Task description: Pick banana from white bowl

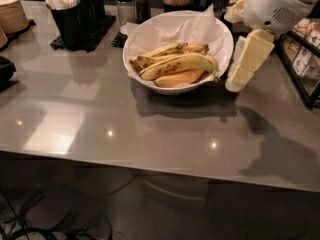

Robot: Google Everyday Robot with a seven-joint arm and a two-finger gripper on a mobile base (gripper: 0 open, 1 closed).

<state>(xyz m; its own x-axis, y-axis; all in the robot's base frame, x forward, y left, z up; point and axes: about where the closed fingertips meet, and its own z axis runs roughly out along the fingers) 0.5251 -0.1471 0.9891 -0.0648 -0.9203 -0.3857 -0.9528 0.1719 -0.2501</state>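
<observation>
**Kid:** Where is the banana?

**Friend:** In the camera view, the banana lies in the white bowl, near the top middle of the frame. It is long and yellow with brown spots. It rests on an orange fruit, and the shorter, browner bananas are behind it.

**Kid:** And the claw?

**Friend:** The gripper hangs at the upper right, just beside the bowl's right rim. It points down at the grey table. It is open.

**Kid:** Does it touch the banana?

**Friend:** No, they are apart.
</observation>
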